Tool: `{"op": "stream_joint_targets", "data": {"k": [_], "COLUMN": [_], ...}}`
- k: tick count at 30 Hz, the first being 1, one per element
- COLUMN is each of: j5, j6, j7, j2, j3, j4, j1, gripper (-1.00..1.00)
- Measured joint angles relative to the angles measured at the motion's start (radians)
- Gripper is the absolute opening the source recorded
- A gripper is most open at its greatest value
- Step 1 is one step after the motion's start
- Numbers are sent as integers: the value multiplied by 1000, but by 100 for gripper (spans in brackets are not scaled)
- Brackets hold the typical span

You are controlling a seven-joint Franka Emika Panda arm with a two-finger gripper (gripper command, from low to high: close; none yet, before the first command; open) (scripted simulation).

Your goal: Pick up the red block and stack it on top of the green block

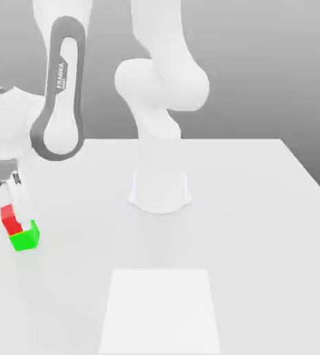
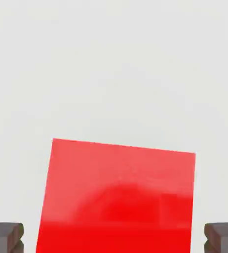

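A: The red block (image 1: 10, 219) — where did you see it?

B: You saw it resting on the green block (image 1: 24, 238), set off-centre toward the exterior view's left, at the left edge of the white table (image 1: 260, 229).

A: And the jaws?

B: You had them spread wide. In the hand view each fingertip (image 2: 5, 236) stood clear of the red block (image 2: 118, 195), gripping nothing.

red block (image 2: 118, 197) cut by hand view's edge, green block (image 1: 24, 238) out of sight there
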Motion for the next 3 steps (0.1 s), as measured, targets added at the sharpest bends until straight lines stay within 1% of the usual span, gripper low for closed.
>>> {"op": "stream_joint_targets", "data": {"k": [3], "j5": [-94], "j6": [-101], "j7": [67], "j2": [-110], "j3": [21], "j4": [-4], "j1": [-37], "gripper": [100]}}
